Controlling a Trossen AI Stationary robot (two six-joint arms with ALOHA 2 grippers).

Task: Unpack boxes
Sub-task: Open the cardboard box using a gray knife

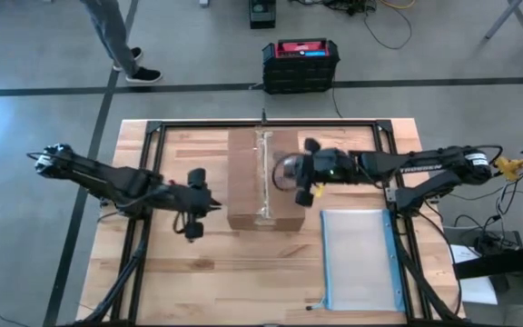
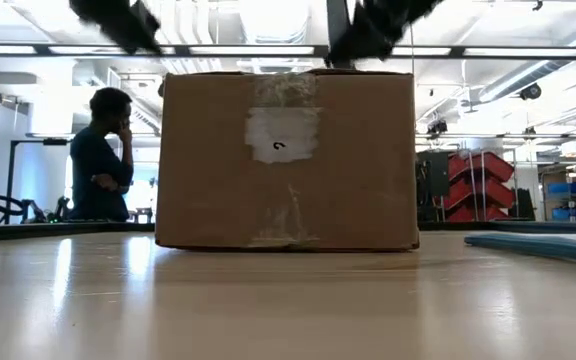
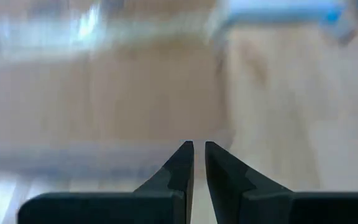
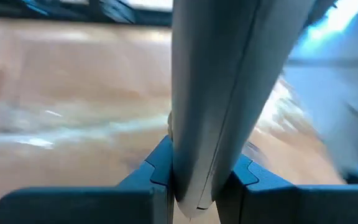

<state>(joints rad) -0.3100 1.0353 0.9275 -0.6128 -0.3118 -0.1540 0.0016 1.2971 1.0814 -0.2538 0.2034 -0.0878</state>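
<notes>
Centrally on the wooden table (image 1: 180, 282) stood the box (image 1: 248, 177), its taped seam running from twelve to six o'clock across the closed top. It looked stiff and boxy, likely light to moderate in weight, with slick tape over the seam; the flap edges along that seam seemed the sensible place to take hold, since the plain cardboard sides offered little to pinch.

At the box's three o'clock side, over its top, the right gripper (image 4: 194, 186) was clamped on a pale, smooth, blade-like tool (image 4: 216, 93); what the tool was could not be made out. At nine o'clock of the box, just off its edge, the left gripper (image 3: 199, 163) hung with fingers nearly together, holding nothing.

The box's contents were hidden. At five o'clock lay a clear pouch (image 1: 357, 259). Both wrist views were smeared, and the low view cut off both arms.
</notes>
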